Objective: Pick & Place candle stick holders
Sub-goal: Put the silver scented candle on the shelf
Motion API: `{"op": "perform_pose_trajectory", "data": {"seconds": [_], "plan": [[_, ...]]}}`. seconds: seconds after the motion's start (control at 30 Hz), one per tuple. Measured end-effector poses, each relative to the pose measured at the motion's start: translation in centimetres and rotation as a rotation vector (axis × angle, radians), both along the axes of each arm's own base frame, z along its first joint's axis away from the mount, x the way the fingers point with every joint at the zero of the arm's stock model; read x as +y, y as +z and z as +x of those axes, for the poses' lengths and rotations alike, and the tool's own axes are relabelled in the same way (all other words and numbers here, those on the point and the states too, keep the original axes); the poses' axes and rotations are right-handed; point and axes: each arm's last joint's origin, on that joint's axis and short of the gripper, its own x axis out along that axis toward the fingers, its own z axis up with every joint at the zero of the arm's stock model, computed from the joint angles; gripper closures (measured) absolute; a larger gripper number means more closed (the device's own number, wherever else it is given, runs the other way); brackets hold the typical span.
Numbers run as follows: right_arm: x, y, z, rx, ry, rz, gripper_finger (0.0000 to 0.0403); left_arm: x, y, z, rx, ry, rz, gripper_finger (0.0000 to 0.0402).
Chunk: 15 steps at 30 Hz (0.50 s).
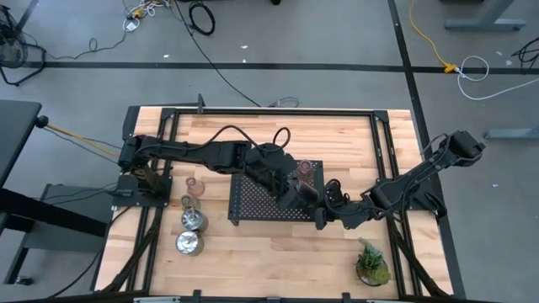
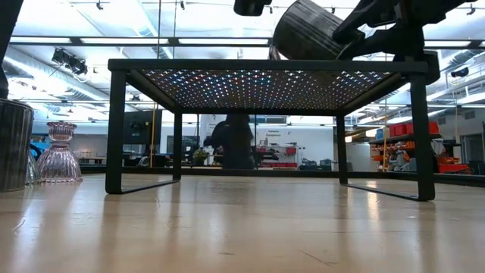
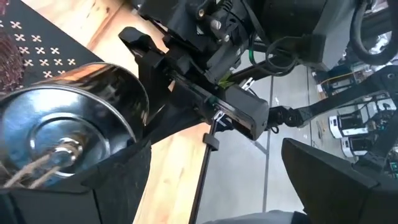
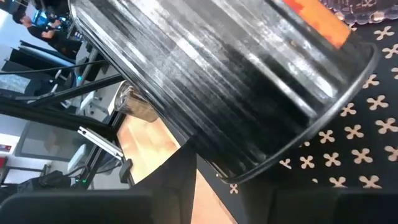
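A shiny silver candle holder [image 2: 307, 30] hangs tilted above the black perforated tray [image 1: 253, 202]. My right gripper [image 4: 249, 190] is shut on it. My left gripper [image 3: 214, 149] is open right beside it, looking into its open mouth [image 3: 56, 134]; I cannot tell whether it touches. A clear glass holder [image 1: 305, 168] stands on the tray's far right part. Two silver holders [image 1: 194, 220] [image 1: 189, 244] and two glass cups [image 1: 195, 185] [image 1: 189, 202] stand on the table left of the tray. My right gripper holds the silver holder by its ribbed side wall near the rim [image 4: 249, 168], coming from the table's right side. The holder is lifted clear of the tray and tilted, as the low view shows. Whether one finger is inside the rim cannot be seen.
A small green potted plant [image 1: 370, 265] stands at the near right. The tray stands on legs [image 2: 115, 129] with open space beneath. In the low view a silver holder [image 2: 11, 144] and a pink glass cup [image 2: 61, 152] show at the left. A person [image 2: 231, 140] is in the room behind.
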Motion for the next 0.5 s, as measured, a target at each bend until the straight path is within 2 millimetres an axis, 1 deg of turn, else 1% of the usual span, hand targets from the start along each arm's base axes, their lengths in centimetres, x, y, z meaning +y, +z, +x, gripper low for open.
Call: {"op": "perform_pose_trajectory", "data": {"seconds": [0.27,0.5], "plan": [[-0.6,-0.1,0.4,0.006,-0.008,0.01,0.0298,-0.4,0.7,0.3,-0.081,0.002,-0.024,0.004],[-0.4,-1.2,1.1,0.05,0.036,0.021,0.0298,-0.4,0.7,0.3,-0.076,0.007,-0.026,0.004]]}}
